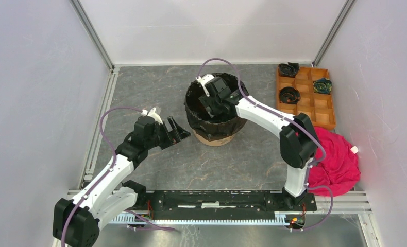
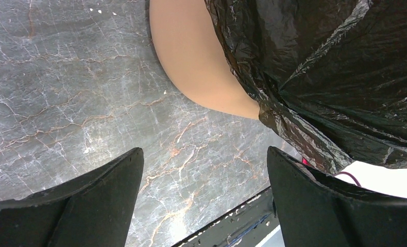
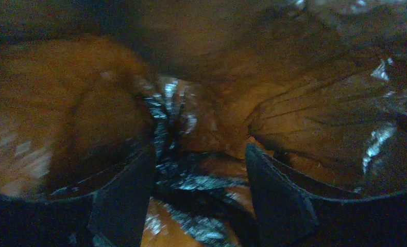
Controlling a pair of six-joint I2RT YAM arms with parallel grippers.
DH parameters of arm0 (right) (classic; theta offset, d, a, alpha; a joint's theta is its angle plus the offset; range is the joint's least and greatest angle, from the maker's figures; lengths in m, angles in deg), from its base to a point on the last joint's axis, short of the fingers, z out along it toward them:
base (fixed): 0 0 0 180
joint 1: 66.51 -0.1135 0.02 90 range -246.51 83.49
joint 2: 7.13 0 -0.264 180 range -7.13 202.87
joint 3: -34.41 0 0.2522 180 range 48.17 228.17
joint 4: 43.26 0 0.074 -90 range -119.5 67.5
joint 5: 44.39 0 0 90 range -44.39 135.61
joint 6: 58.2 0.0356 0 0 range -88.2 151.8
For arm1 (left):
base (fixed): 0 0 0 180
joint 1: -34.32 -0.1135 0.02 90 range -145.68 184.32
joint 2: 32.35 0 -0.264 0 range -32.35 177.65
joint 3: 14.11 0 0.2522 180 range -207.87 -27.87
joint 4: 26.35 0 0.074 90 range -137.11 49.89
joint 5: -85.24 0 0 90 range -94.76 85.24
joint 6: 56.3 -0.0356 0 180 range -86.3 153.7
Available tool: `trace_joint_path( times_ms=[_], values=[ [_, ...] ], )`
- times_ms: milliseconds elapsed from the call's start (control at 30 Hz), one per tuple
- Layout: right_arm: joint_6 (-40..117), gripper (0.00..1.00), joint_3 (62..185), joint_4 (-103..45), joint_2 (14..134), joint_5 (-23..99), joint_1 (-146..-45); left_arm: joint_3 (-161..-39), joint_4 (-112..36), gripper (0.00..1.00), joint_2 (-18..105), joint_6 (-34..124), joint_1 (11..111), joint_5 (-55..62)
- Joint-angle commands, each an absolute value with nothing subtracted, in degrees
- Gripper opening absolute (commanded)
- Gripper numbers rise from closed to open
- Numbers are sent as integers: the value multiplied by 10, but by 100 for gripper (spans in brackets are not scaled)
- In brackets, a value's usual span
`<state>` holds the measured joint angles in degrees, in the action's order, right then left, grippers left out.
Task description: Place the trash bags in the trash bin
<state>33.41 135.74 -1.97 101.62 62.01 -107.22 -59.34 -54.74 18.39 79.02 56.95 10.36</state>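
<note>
The orange trash bin (image 1: 215, 138) stands mid-table with the black trash bag (image 1: 227, 126) lining it and folded over its rim. In the left wrist view the bag (image 2: 340, 77) hangs over the bin's bare lower wall (image 2: 191, 56). My right gripper (image 1: 212, 103) is down inside the bin; its fingers (image 3: 129, 190) stand apart, with crumpled bag film (image 3: 201, 180) between and below them against the orange inside (image 3: 88, 108). My left gripper (image 1: 176, 129) is open and empty, just left of the bin's base, above the table.
An orange-brown compartment tray (image 1: 322, 110) at the back right holds small coiled black rolls (image 1: 289, 95). A pink-red cloth (image 1: 338, 164) lies at the right beside the right arm. Enclosure walls ring the grey marble table (image 1: 155, 87).
</note>
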Motion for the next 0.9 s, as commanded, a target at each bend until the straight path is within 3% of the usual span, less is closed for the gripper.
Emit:
trace_joint_path(
  times_ms=[0, 400, 633, 867],
  values=[
    [329, 73, 1399, -1, 939, 584, -1102, -592, -525, 96, 182, 798, 572, 107],
    [328, 87, 1367, 35, 766, 577, -1110, -558, -472, 98, 202, 824, 593, 119],
    [344, 98, 1193, -49, 583, 553, -1112, -543, -435, 100, 223, 836, 606, 109],
    [341, 98, 1075, -51, 437, 596, -1111, -551, -370, 100, 300, 833, 611, 112]
  ],
)
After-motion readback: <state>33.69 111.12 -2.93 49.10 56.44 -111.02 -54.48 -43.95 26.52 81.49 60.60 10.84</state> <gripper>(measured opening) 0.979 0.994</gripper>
